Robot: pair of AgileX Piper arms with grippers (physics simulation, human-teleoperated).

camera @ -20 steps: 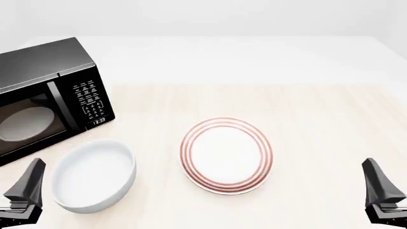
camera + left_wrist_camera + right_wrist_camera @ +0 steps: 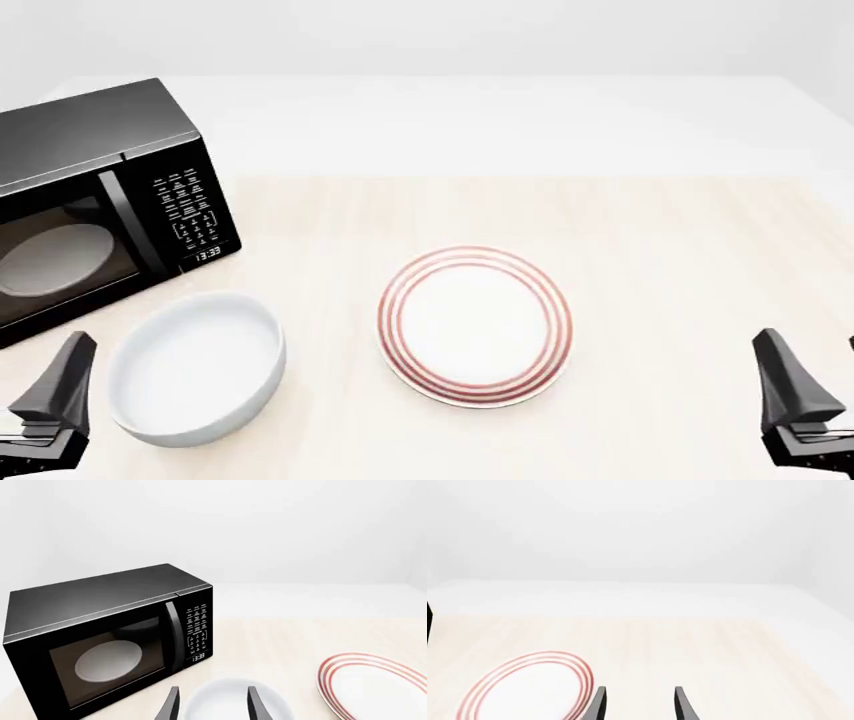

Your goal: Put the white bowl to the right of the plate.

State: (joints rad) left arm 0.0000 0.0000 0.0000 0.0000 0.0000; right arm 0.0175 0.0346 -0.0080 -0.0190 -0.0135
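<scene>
The white bowl [image 2: 198, 368] is plain and deep and stands upright on the table at the front left, below the microwave. The plate [image 2: 475, 326], flat with red rings, lies to the bowl's right, with a gap between them. My left gripper [image 2: 54, 392] is open and empty, just left of the bowl. In the left wrist view the left gripper [image 2: 213, 694] points over the bowl's near rim [image 2: 230, 711], with the plate [image 2: 373, 685] off to the side. My right gripper [image 2: 811, 378] is open and empty at the front right, far from the plate. The right wrist view shows the right gripper [image 2: 639, 694] and the plate [image 2: 527, 687].
A black microwave [image 2: 94, 200] with a white disc inside stands at the back left, close behind the bowl; it also shows in the left wrist view [image 2: 107, 640]. Bare light wood tabletop [image 2: 694, 270] stretches right of the plate to the table's right edge.
</scene>
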